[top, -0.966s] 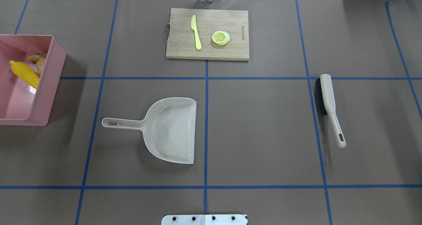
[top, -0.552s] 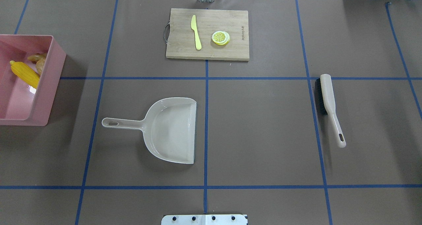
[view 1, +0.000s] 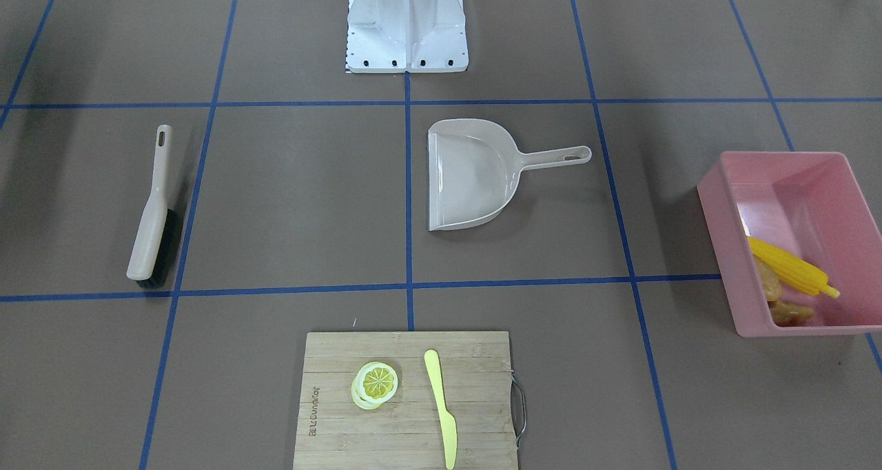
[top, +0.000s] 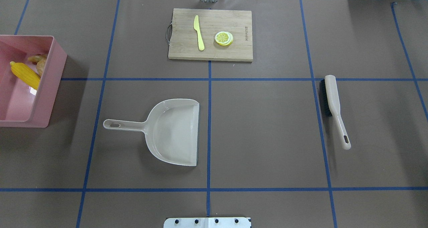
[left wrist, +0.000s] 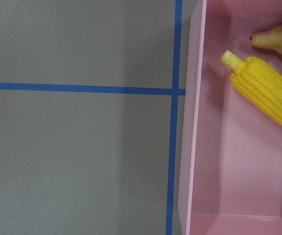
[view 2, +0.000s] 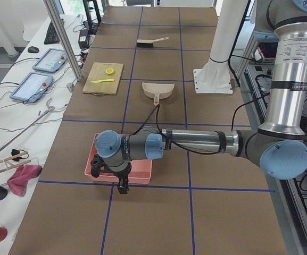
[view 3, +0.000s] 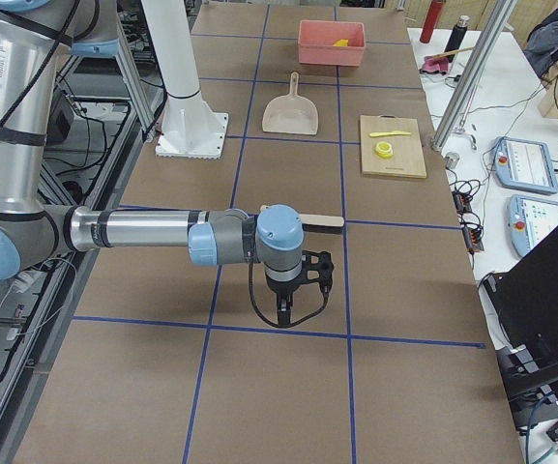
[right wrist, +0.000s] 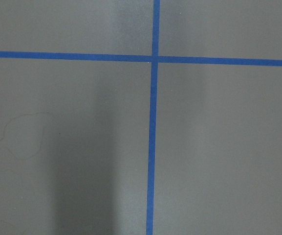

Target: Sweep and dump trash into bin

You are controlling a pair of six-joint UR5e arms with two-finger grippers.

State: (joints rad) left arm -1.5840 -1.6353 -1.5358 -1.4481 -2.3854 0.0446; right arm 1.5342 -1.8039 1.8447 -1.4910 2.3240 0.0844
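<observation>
The pink bin (top: 46,97) stands at the table's left edge; it also shows in the front view (view 1: 723,236). In it lie the yellow corn cob (top: 25,75), the brown potato (top: 41,67) and the tan ginger root (top: 37,58). The left wrist view shows the corn cob (left wrist: 265,93) and the ginger root (left wrist: 275,39) inside the bin's wall (left wrist: 194,122). My left gripper (view 2: 122,186) hangs by the bin's outer end. My right gripper (view 3: 293,314) hangs over bare table, far from the bin. Both are open.
A beige-grey dustpan (top: 174,131) lies left of centre with nothing in it. A brush (top: 334,104) lies at the right. A wooden cutting board (top: 210,54) at the far middle bears a pale yellow knife (top: 199,32) and lemon slices (top: 223,38).
</observation>
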